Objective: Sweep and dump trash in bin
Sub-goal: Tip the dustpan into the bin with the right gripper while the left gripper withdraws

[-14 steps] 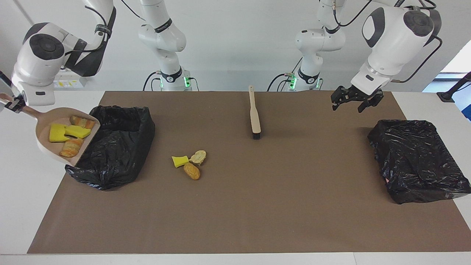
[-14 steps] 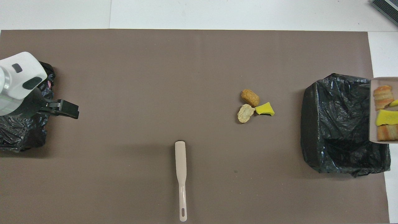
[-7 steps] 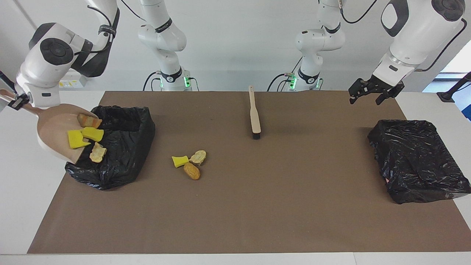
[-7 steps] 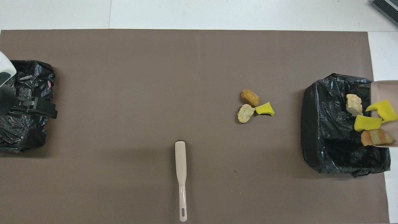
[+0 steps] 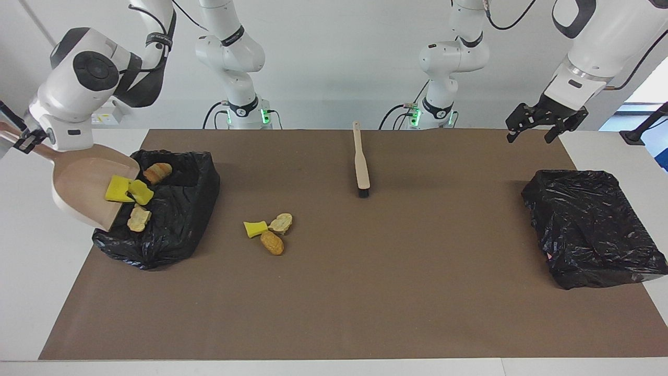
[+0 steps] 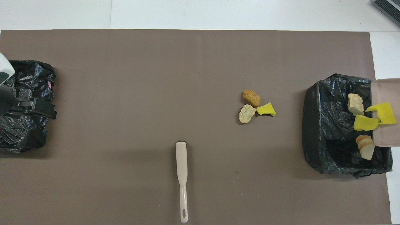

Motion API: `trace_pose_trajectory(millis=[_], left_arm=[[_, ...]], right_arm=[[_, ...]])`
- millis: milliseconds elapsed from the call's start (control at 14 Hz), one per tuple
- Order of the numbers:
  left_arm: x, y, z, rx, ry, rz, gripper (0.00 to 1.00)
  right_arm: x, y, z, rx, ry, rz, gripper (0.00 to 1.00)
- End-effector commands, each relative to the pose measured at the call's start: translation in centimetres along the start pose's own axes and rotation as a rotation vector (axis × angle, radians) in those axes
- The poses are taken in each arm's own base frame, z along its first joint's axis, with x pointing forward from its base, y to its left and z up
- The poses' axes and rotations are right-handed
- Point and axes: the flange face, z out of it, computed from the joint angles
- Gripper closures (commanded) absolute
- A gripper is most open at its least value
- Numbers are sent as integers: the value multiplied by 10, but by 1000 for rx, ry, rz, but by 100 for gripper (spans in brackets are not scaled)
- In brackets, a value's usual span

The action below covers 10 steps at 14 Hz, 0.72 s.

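Four scraps tipping from my dustpan (image 5: pixel 83 180) into the black-lined bin (image 5: pixel 172 219) at the frame's left.

My right arm bends down from the upper left corner of the facing view, its right pincer (image 5: pixel 25 141) pinching the dustpan's handle, pan tilted mouth-down over the bin's rim. Two yellow sponge chunks (image 5: pixel 128 190) sit at the pan's lip; two bread-like pieces (image 5: pixel 156 171) are over the liner. Three more scraps (image 5: pixel 269 230) lie on the brown mat (image 5: pixel 365 292) near centre. My left arm hangs at upper right, left pincer (image 5: pixel 540 121) spread, raised over the mat above the second bag-lined bin (image 5: pixel 595 230). Between them lies the brush (image 5: pixel 361 163).
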Motion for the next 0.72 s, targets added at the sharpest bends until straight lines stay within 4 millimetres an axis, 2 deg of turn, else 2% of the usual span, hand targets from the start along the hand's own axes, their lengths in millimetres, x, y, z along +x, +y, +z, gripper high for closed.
trace_pose_trajectory(millis=[0, 215, 358, 430, 645], left_arm=[[1, -1, -5, 15, -5, 12, 0], [0, -2, -7, 17, 3, 3, 0], [-2, -2, -8, 17, 0, 1, 0], [-1, -1, -8, 17, 2, 4, 0], [-1, -1, -8, 15, 2, 3, 0]], right_arm=[[-8, -2, -4, 5, -35, 7, 100], [-6, 1, -22, -20, -85, -23, 100], [-8, 0, -26, -15, -112, -31, 100], [-12, 1, -31, -19, -117, -33, 100], [-33, 3, -64, -10, -143, -35, 100]])
